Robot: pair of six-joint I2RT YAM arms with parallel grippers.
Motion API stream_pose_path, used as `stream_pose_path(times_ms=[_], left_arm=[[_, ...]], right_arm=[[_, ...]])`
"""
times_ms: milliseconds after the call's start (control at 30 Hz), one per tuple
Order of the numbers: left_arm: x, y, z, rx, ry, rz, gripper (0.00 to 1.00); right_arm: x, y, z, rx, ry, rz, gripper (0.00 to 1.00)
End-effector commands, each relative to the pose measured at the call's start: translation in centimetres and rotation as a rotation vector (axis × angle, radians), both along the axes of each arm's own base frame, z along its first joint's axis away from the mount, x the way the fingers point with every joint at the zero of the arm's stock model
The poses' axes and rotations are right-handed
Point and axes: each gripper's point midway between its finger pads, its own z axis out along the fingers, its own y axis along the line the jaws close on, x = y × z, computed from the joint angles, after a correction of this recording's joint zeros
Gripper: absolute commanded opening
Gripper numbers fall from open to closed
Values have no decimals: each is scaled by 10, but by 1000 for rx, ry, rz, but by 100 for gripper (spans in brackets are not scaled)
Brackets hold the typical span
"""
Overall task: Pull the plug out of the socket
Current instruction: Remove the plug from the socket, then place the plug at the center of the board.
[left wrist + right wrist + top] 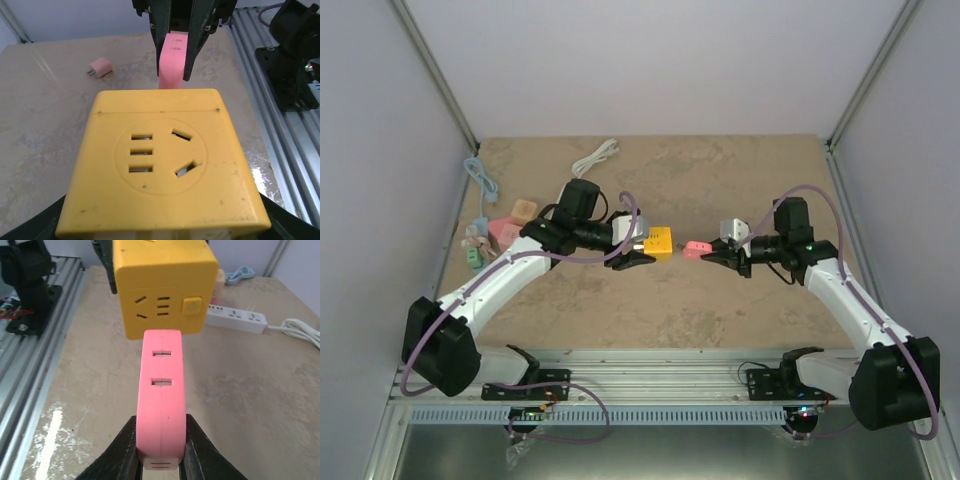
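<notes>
Daylight separates the yellow cube socket (pixel 658 242), clamped in the left claw (pixel 642 251), from the pink plastic plug (pixel 695 248) the right claw (pixel 712 252) pinches lengthwise.

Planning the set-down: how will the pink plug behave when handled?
The pink plug looks like rigid moulded plastic, so probably no flex. Its smooth sides may slip in the right gripper. Flat-sided, it should lie still, not roll.

Soft even light, faint shadows, plug (pixel 161 390) in sharp focus
</notes>
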Motion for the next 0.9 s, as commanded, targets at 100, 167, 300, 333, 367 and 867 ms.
stream_pose_path(times_ms=[100,167,300,333,367,867], left_arm=[[15,9,8,10,-83,82,0],[18,13,5,22,-86,96,0],[28,26,-4,50,-79,132,0],[30,30,-6,57,-72,136,0],[30,33,-9,66,-64,138,0],[15,53,-29,30,5,196,0]], right_arm=[[43,-18,-12,-72,-48,-219,1],[56,-25,-15,-104,-73,-290,1],[84,-45,-27,-199,-127,-452,1],[91,-51,-29,-225,-142,-492,1],[98,-57,-31,-251,-156,-533,1],[154,-153,-84,-718,-301,-950,1]])
